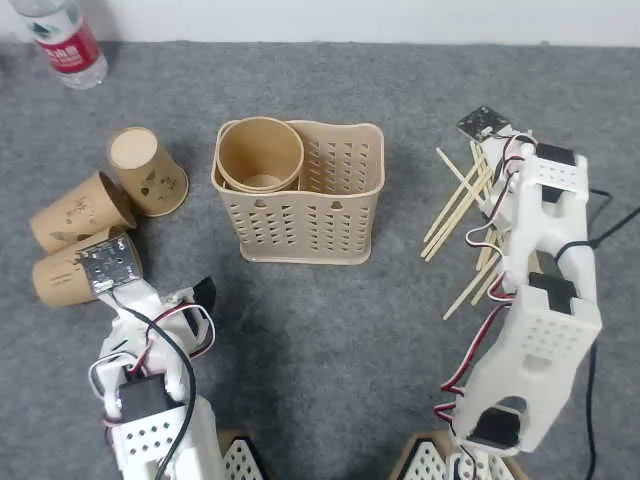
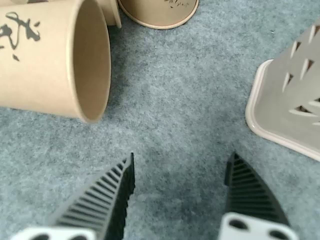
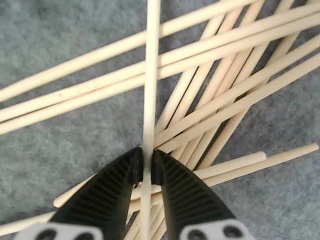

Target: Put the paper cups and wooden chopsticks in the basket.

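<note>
Inside right hand (image 3: 146, 156), seemingly: one chopstick (image 3: 150, 110)

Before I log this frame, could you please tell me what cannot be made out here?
High view: the right arm covers part of the chopsticks; no count possible.
High view: the bottle is cut off by the top edge.
Left wrist view: the basket is cut off by the frame edge.
</note>
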Robot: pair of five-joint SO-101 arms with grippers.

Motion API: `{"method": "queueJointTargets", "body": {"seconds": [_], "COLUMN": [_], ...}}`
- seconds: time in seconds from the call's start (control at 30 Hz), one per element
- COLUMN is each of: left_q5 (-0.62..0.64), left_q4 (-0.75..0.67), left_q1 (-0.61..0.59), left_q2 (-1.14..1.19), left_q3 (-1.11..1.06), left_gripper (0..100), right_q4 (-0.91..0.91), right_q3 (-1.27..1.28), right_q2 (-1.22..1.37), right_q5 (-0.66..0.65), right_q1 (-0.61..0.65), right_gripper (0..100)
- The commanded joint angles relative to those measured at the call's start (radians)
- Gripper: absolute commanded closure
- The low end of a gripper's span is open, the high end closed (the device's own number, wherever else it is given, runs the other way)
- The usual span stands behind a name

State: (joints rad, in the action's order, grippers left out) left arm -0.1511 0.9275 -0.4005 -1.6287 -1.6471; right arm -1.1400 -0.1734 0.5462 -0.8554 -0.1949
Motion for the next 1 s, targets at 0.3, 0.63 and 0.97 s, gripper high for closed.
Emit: {"method": "queueJointTargets", "body": {"seconds": [0.3, 0.63, 0.97], "left_q5": [0.009, 0.009, 0.009], "left_q4": [-0.003, 0.002, 0.003], "left_q1": [0.008, 0.008, 0.008], "left_q2": [-0.011, -0.011, -0.011], "left_q3": [0.004, 0.004, 0.002], "left_gripper": [72, 72, 72], "right_q4": [-0.214, -0.441, -0.366], "right_q3": [-0.021, -0.02, 0.167], "right_q2": [-0.384, -0.938, -1.365], "right_q5": [-0.011, 0.043, 0.453], "right_q1": [-0.002, 0.205, 0.464], "right_gripper": [99.1, 99.1, 99.1]}}
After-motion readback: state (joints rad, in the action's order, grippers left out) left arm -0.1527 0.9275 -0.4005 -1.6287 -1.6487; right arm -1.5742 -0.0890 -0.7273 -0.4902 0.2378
